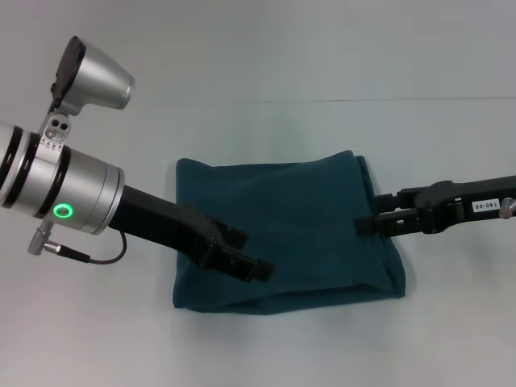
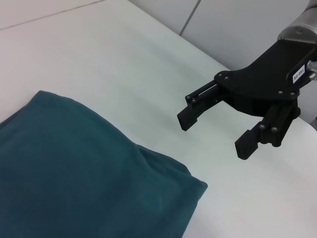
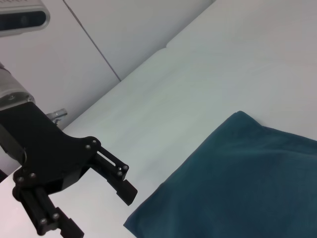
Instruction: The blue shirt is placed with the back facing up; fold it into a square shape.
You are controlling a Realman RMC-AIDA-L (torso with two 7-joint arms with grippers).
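Note:
The blue shirt point(image 1: 298, 218) lies folded into a rough rectangle in the middle of the white table, plain side up. My left gripper point(image 1: 248, 254) hovers over its front-left part, open and holding nothing; the right wrist view shows the left gripper point(image 3: 101, 213) beside a corner of the shirt point(image 3: 247, 178). At the shirt's right edge my right gripper point(image 1: 372, 214) is open and holds nothing. In the left wrist view the right gripper point(image 2: 215, 135) hangs above bare table, just past a corner of the shirt point(image 2: 74, 173).
The white table point(image 1: 242, 64) stretches on all sides of the shirt, with a seam line point(image 1: 387, 100) across the far side. A grey wall panel point(image 3: 124, 29) stands behind the table in the right wrist view.

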